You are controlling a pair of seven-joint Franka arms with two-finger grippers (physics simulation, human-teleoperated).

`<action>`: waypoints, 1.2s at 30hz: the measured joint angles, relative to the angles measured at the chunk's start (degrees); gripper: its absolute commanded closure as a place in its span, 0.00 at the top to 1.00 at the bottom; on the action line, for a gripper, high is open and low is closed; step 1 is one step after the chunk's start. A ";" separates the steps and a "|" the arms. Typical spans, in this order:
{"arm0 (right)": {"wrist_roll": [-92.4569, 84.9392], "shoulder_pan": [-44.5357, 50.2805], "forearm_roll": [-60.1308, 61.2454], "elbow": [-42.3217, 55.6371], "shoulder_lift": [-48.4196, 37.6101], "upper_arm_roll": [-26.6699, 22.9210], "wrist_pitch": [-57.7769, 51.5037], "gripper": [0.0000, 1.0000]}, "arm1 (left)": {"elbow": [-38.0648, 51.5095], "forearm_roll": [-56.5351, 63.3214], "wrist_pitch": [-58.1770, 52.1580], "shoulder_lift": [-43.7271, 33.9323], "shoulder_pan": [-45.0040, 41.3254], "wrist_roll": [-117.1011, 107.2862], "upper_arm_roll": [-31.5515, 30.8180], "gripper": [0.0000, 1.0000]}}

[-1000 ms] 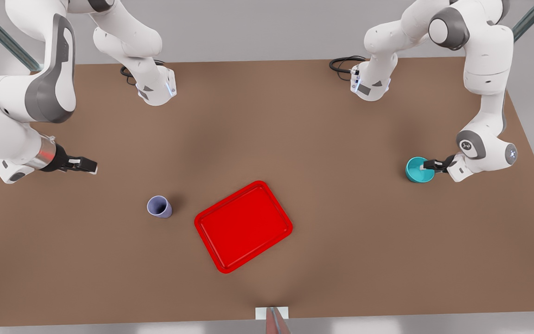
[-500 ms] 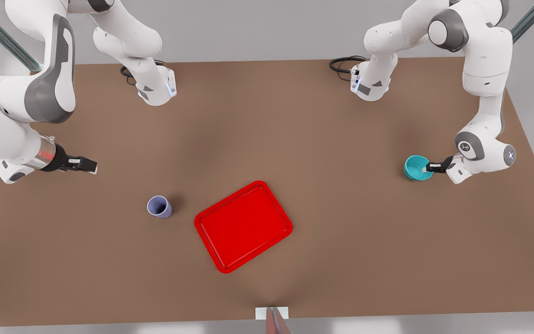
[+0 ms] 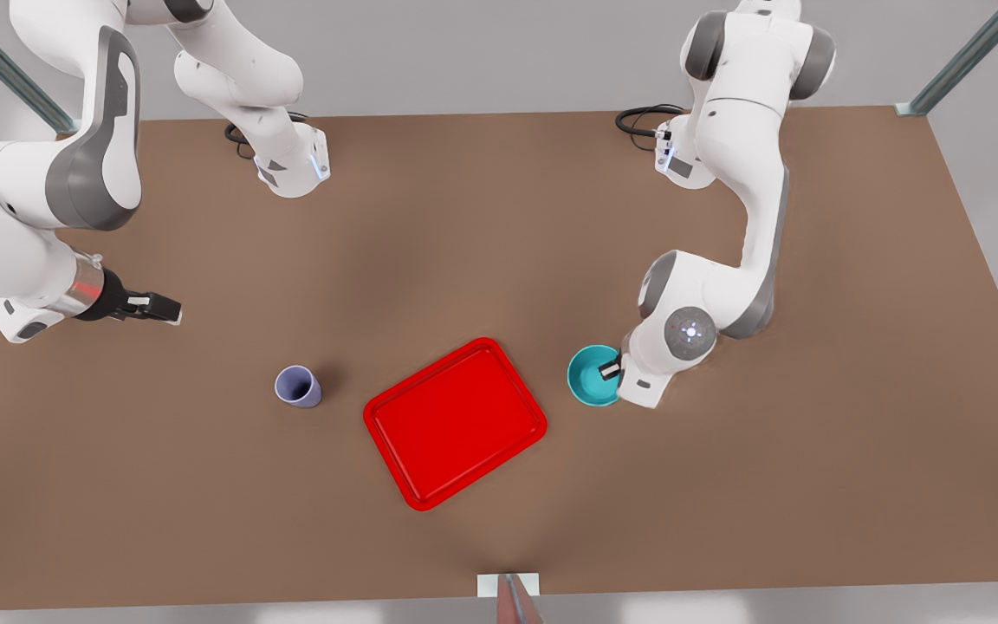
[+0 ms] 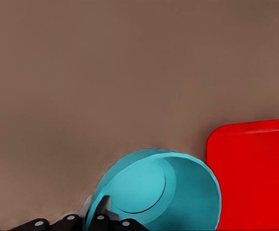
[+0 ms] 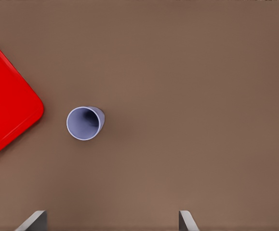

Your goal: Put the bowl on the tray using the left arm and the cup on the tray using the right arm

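Note:
The teal bowl (image 3: 592,375) hangs just off the red tray's (image 3: 456,422) edge on the front view's right, with my left gripper (image 3: 610,370) shut on its rim. In the left wrist view the bowl (image 4: 168,192) tilts, the black fingers (image 4: 100,217) pinch its wall, and the tray (image 4: 255,173) lies beside it. The lilac cup (image 3: 298,386) stands upright on the table to the tray's left. My right gripper (image 3: 165,308) waits open, up and to the left of the cup. In the right wrist view the cup (image 5: 85,123) sits beyond the right gripper (image 5: 111,221), next to the tray (image 5: 4,101).
The brown table (image 3: 499,217) carries both arm bases at its far edge, each with black cables (image 3: 642,117). A small white tag (image 3: 508,585) sits at the front edge. Metal struts (image 3: 967,56) rise at the far corners.
The left arm has swung from the table's right side toward the tray, carrying the bowl with it. The right arm, cup and tray have stayed put.

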 measured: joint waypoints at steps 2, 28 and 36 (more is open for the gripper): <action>0.00 -0.05 0.03 0.00 0.00 0.05 0.09 1.00 | 8.36 -0.76 0.92 6.15 -0.34 -10.75 -4.35 0.21; -0.53 2.95 -0.30 1.41 6.44 0.58 5.10 1.00 | 12.08 3.70 -30.83 -8.66 12.29 44.57 -1.08 1.00; -0.47 6.14 -0.32 -7.38 11.98 0.58 17.76 1.00 | -2.43 11.16 -30.15 -27.38 23.92 45.91 -5.60 1.00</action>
